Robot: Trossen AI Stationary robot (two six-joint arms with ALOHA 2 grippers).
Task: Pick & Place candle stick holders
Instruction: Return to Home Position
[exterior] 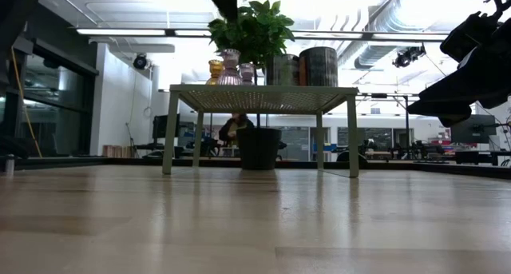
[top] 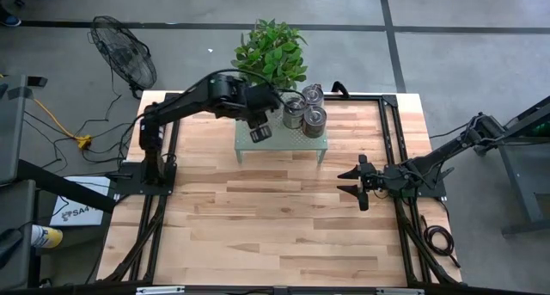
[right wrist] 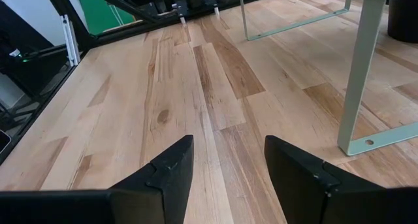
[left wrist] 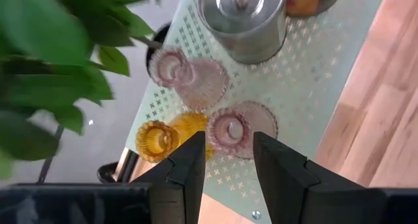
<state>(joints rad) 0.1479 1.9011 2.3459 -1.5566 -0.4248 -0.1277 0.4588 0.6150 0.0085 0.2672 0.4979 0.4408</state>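
The green perforated shelf (top: 296,144) stands on the table's far middle. On it stand three silver holders (top: 295,112), (top: 313,95), (top: 314,120), two pink glass holders (left wrist: 230,127), (left wrist: 171,66) and an amber one (left wrist: 157,140). My left gripper (left wrist: 228,162) is open above the shelf's left part, its fingers either side of the nearer pink holder and above it, touching nothing. It also shows in the high view (top: 260,130). My right gripper (top: 345,181) is open and empty over the table, right of the shelf.
A potted plant (top: 271,50) stands just behind the shelf, its leaves close to my left arm. Bare wooden table (top: 258,218) lies in front of the shelf. In the right wrist view a shelf leg (right wrist: 362,67) stands ahead of my right gripper (right wrist: 228,165). Black frame rails (top: 391,132) run along both sides.
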